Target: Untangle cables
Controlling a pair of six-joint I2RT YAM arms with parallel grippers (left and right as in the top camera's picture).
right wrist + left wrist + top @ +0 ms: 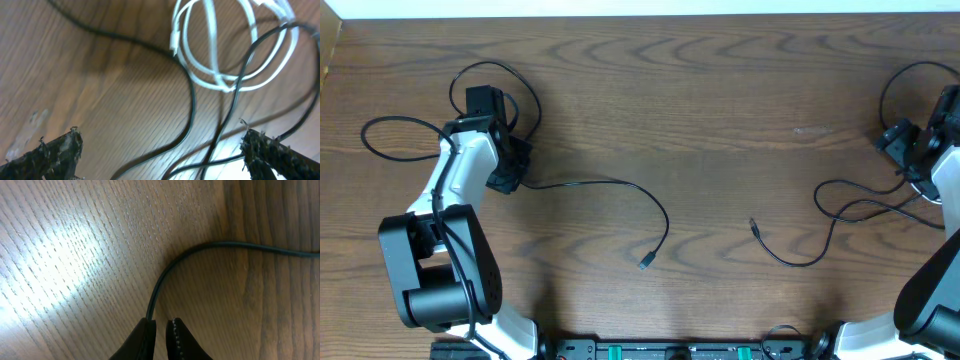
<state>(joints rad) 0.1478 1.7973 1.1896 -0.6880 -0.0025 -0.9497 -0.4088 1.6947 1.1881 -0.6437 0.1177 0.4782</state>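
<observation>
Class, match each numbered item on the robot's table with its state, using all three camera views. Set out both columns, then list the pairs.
Column one:
1. left gripper
2. right gripper
3. white cable

Column two:
A. coiled in loops on the table
B. fingers wide apart, nothing between them
C. slightly open above a black cable

Pairs: 1-C, 2-B, 3-A

"What's in view besides the work itself?"
"I see a brown wood-grain table (720,100), a white strip (640,8) along its far edge, and glare (55,265) on the grain in my left wrist view."
</observation>
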